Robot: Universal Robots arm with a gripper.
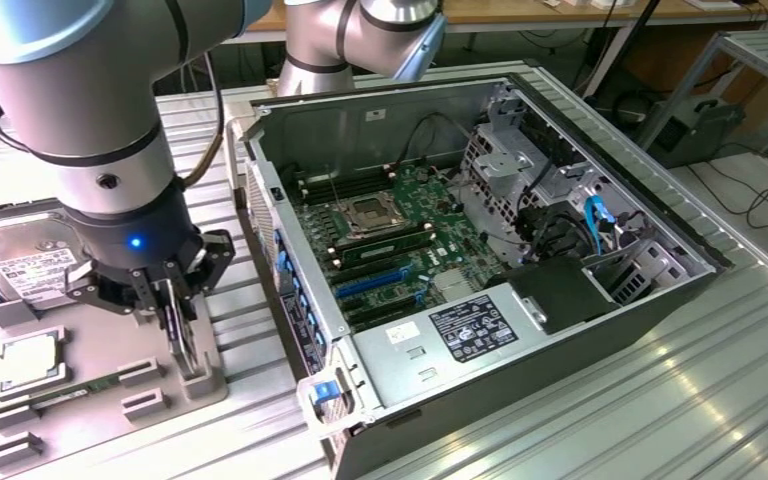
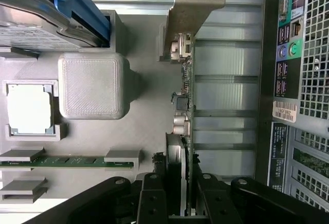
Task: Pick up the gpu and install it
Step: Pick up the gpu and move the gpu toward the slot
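The gpu (image 1: 187, 345) stands on edge over the grey fixture tray (image 1: 97, 335), at the tray's side nearest the computer case (image 1: 558, 300). My gripper (image 1: 171, 300) comes down on it from above and is shut on it. In the wrist view the gpu (image 2: 184, 106) shows edge-on as a thin green board, its silver bracket (image 2: 193, 8) at the far end and its round fan (image 2: 175, 152) close to my gripper (image 2: 181, 185). One black finger (image 2: 154, 198) sits on each side of the board. The card still rests in the tray.
The open case lies at the exterior view's right, with the motherboard (image 1: 384, 230) and its blue slots (image 1: 371, 285) facing up. On the tray are a hard drive (image 1: 24, 260), a processor (image 1: 31, 360), a memory stick (image 2: 67, 160) and a grey block (image 2: 92, 85). The case's rear panel (image 2: 303, 80) is close beside the card.
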